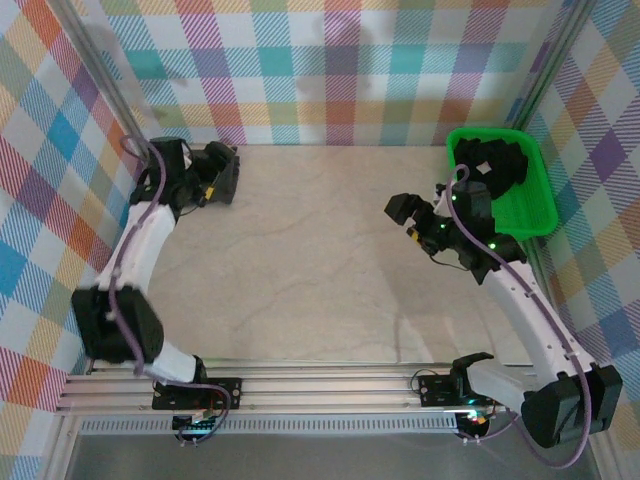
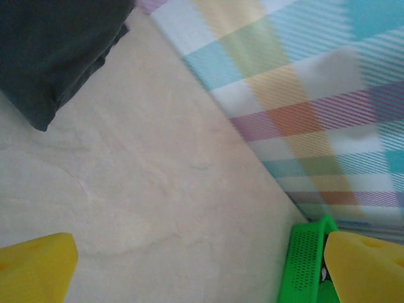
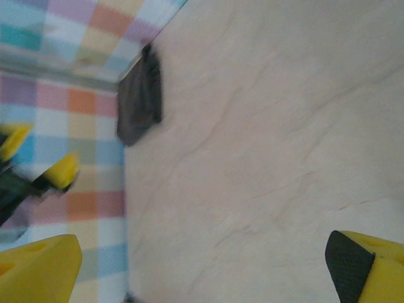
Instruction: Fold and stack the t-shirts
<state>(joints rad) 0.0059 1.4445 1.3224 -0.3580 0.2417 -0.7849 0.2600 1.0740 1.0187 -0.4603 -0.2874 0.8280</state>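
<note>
Left jaws and right jaws hang released. Folded t-shirts (image 2: 50, 50) sit near the left jaws, likely leaving tabletop (image 1: 300, 270) for folding.

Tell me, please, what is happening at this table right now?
The job is folding and stacking dark t-shirts. A folded pile lies in the far left corner, near the open, empty left end effector. The right end effector, also open, hovers over the table beside the green bin, where more wait.
</note>
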